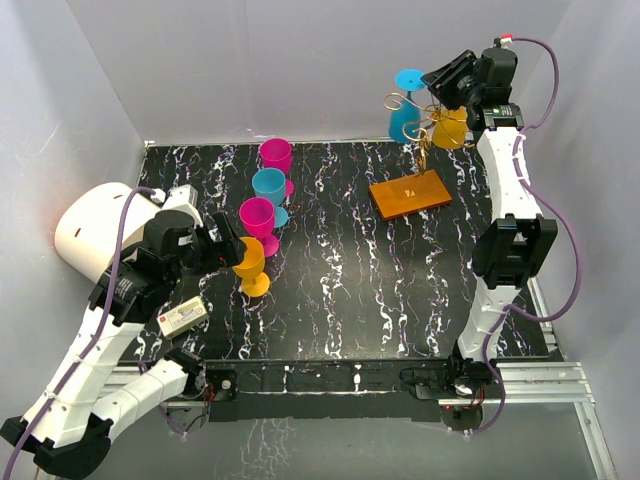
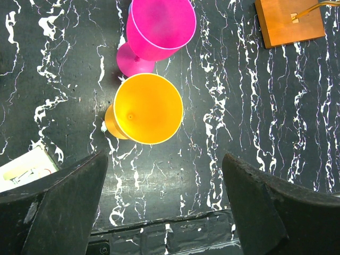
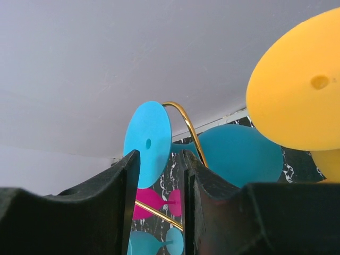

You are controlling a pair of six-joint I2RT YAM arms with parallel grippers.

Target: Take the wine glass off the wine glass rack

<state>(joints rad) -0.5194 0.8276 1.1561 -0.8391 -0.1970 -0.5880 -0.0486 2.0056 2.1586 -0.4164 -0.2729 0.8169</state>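
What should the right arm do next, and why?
Probably ease the right gripper forward a little: the blue glass hangs on the rack, its stem just ahead of the gripper, and the jaws stand narrowly apart with nothing between them.

Two arms inspected. The left arm (image 1: 135,398) and the right arm (image 1: 503,175) both have white moulded link shells and blocky black joint housings (image 1: 513,250). A purple cable (image 1: 549,95) runs outside each arm in slack loops. The left claw (image 2: 164,212) and the right claw (image 3: 159,159) are black. Each has two thick wedge-shaped fingers (image 2: 64,207) with a matte finish and lightly scuffed edges.
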